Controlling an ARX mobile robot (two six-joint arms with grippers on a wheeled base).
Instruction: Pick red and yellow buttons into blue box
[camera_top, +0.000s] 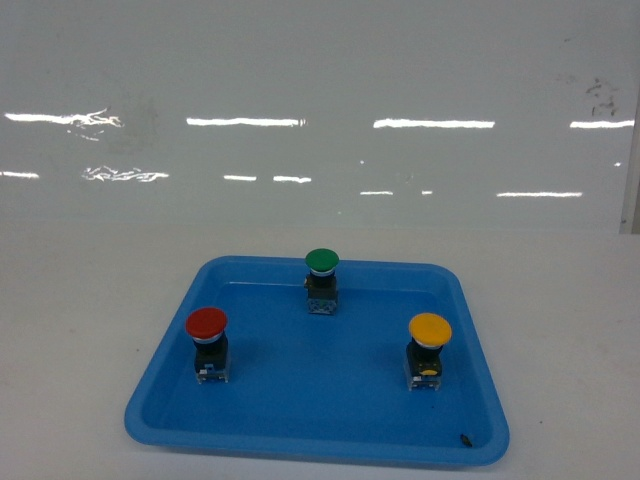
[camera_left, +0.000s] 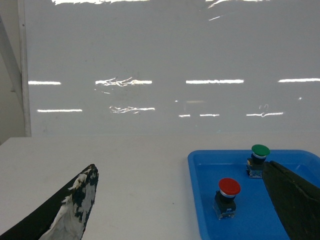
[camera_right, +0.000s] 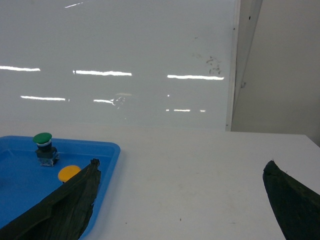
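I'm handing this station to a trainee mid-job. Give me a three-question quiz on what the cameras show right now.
1. True or false: the red button, yellow button and green button all stand upright in the shallow blue tray.
2. Which button stands farthest from the robot? A) red B) yellow C) green
3. Fill in: the fingers of the left gripper are spread ____, holding nothing.

Key: 1 true; 2 C; 3 open. The deep blue box is not visible in any view.
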